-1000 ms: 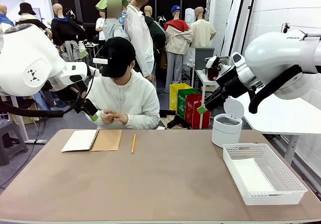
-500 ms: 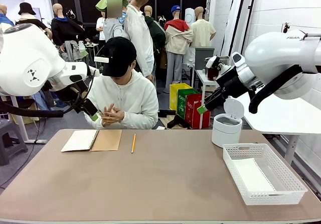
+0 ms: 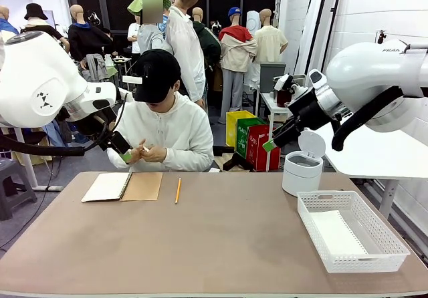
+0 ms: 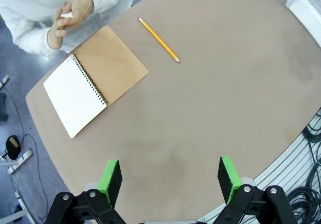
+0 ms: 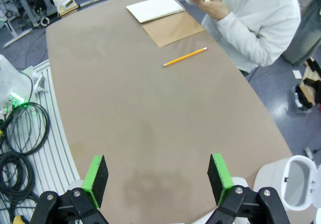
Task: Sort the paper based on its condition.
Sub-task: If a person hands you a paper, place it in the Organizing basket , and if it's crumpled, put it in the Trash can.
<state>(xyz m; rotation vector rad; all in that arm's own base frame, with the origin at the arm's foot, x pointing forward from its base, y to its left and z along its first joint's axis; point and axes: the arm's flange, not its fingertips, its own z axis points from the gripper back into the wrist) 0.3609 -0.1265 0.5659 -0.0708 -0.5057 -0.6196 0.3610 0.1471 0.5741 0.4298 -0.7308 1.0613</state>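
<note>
Paper [image 3: 142,150] shows as a small white piece pinched between the person's hands [image 3: 148,154], held up at chest height beyond the far edge of the table [image 3: 221,238]; its condition is too small to tell. On the table's far left lies an open spiral notebook [image 3: 122,186], blank page to the left and brown cover to the right, with a yellow pencil [image 3: 178,190] just to its right. A white mesh basket [image 3: 351,230] stands at the right, close to the right edge, with a flat white sheet [image 3: 338,233] lying in it, and a white lidded bin [image 3: 302,166] with its lid up stands at the far right corner. The broad middle and near part of the tabletop is bare brown surface. The left gripper [image 3: 120,150] hangs above the far left edge, just beside the person's hands, fingers slanting down and right; its wrist view shows the green pads [image 4: 110,181] standing wide apart with nothing between them. The right gripper [image 3: 273,141] is raised just to the left of the bin, pointing down and left, its jaws likewise spread wide and holding nothing in its wrist view.
</note>
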